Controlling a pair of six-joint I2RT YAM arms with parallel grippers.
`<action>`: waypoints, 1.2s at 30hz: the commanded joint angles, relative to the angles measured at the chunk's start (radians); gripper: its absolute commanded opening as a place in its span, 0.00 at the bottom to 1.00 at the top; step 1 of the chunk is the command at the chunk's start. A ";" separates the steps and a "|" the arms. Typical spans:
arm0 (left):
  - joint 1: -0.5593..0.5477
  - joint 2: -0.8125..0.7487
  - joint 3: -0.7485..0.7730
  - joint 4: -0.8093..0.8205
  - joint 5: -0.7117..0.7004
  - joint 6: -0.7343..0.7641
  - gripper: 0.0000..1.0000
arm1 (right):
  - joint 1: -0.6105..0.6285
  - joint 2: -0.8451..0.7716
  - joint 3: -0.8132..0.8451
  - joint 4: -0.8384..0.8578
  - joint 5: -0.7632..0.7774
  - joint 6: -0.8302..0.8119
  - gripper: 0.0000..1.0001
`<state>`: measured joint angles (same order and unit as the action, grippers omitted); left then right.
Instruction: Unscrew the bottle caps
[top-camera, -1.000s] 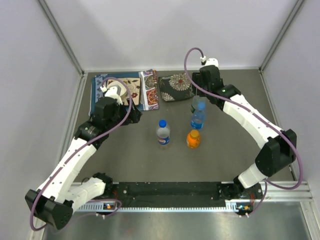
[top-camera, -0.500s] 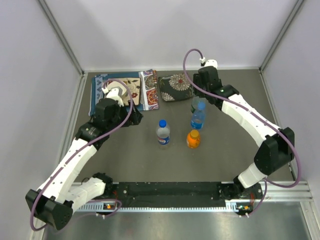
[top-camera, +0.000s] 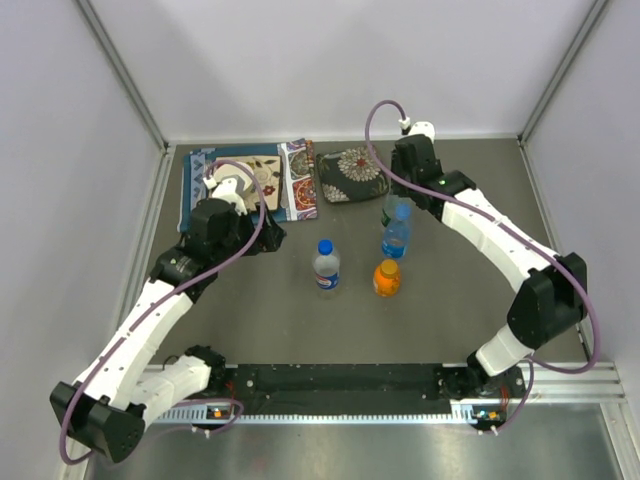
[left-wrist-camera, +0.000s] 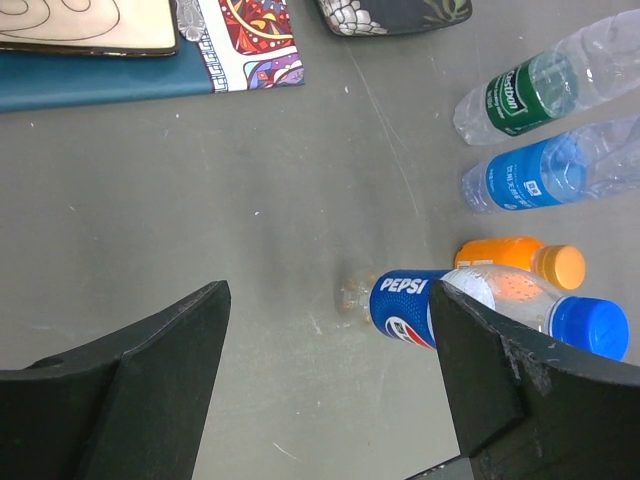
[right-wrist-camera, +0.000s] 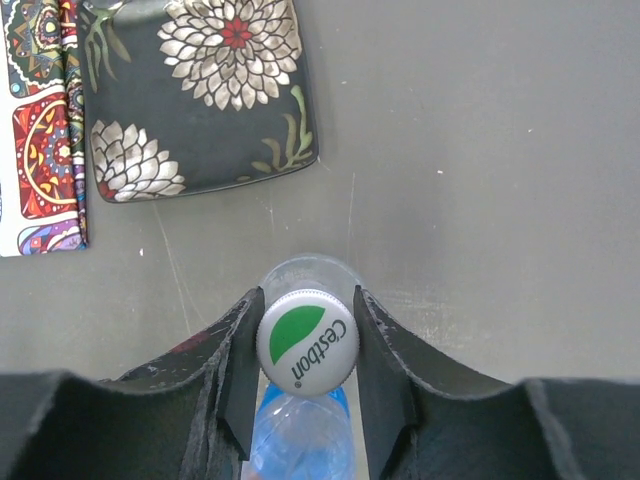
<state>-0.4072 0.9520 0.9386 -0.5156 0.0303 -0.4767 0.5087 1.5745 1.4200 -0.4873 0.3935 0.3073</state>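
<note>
Four bottles stand mid-table. The clear bottle with the green label (left-wrist-camera: 530, 92) is furthest back, and its white cap with a green leaf (right-wrist-camera: 300, 335) sits between the fingers (right-wrist-camera: 238, 360) of my right gripper (right-wrist-camera: 307, 350), which is shut on it from above. Just in front stands the blue-tinted bottle (top-camera: 396, 238), then the short orange one (top-camera: 387, 277). The blue-capped Pepsi bottle (top-camera: 326, 265) is to their left. My left gripper (left-wrist-camera: 328, 330) hangs open above bare table left of the Pepsi bottle (left-wrist-camera: 480, 305), holding nothing.
A dark floral plate (top-camera: 352, 172) lies at the back, just behind the gripped bottle. Patterned cloths on a blue mat (top-camera: 235, 180) lie at the back left, under my left wrist. Enclosure walls close in the table on the left, right and far sides.
My right gripper's jaws have closed in onto the green-label bottle's cap. The left arm has stayed where it was, still open.
</note>
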 joint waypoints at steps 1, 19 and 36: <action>0.002 -0.029 0.003 0.055 0.005 -0.003 0.86 | 0.011 -0.054 0.019 0.023 0.013 0.001 0.35; 0.002 -0.013 0.232 0.204 -0.011 0.043 0.93 | -0.088 -0.313 0.201 -0.091 -0.516 0.217 0.00; 0.001 0.151 0.410 0.448 0.919 -0.040 0.98 | -0.133 -0.513 0.068 -0.005 -0.979 0.315 0.00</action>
<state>-0.4061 1.0885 1.3796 -0.2016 0.6754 -0.4557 0.3767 1.1152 1.5124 -0.5793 -0.4736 0.5827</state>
